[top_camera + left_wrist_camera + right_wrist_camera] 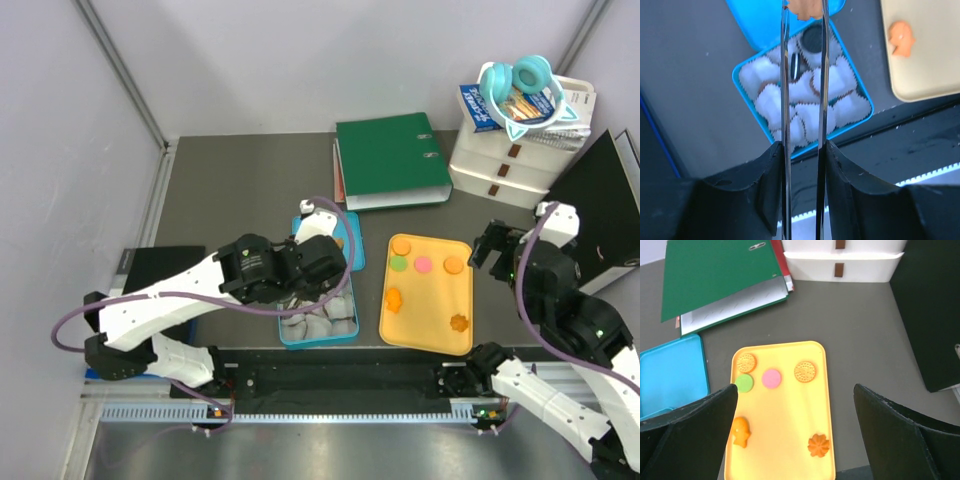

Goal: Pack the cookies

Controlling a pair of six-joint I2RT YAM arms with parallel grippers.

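My left gripper (803, 6) is shut on an orange scalloped cookie (802, 9), pinched between its thin metal fingertips above the blue box (740, 75). White paper liners (837, 82) fill the box; one holds a flat black cookie (812, 39), and another black cookie (795, 65) stands on edge. On the yellow tray (782, 410) lie two round orange cookies (804, 371), a green one (744, 383), a pink one (771, 378), a fish-shaped one (740, 431) and a flower one (818, 445). My right gripper (795, 410) hangs open to the right of the tray.
The box's blue lid (345, 238) lies behind the box. A green binder (392, 160) and white drawers (505, 165) with headphones (520, 82) stand at the back. A black panel (612, 210) is at the right and a black rail (340, 375) runs along the near edge.
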